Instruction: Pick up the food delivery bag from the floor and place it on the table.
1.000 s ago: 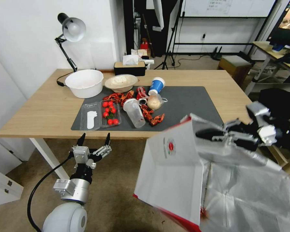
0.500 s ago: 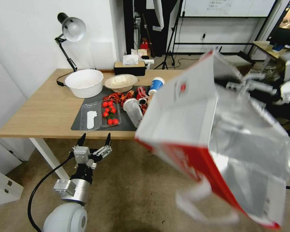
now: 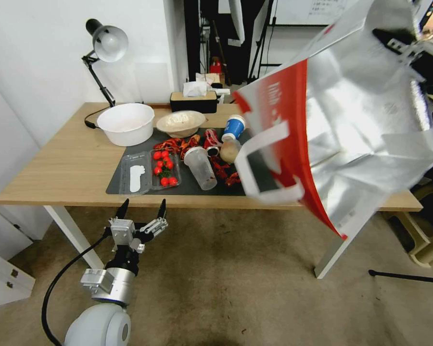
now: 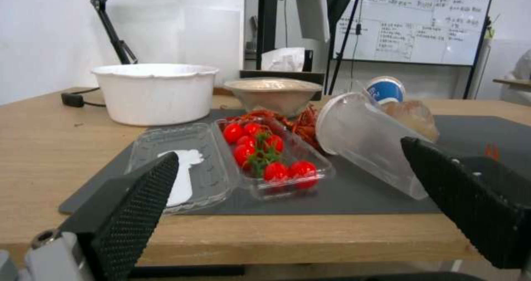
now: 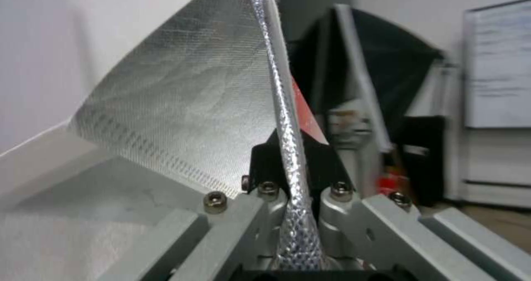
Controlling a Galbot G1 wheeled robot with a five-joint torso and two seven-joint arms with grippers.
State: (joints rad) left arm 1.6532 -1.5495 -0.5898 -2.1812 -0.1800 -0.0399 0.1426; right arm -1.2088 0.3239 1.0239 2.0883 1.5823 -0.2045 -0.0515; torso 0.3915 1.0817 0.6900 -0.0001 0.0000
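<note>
The food delivery bag hangs tilted in the air over the right end of the table. Its silver foil lining faces me, a red gusset runs down its near edge, and a white loop handle dangles over the mat. My right gripper is high at the upper right, shut on the bag's rim. In the right wrist view the foil wall runs pinched between my right gripper's fingers. My left gripper stands open below the table's front edge, facing the tabletop, nothing between its fingers.
A dark grey mat holds a tomato box, a tipped plastic cup, a blue cup and red crayfish. A white bowl, paper bowl, tissue box and desk lamp stand behind. Carpet lies open in front.
My right arm has risen, swinging the bag from low at the right up above the table's right end. The left arm has not moved.
</note>
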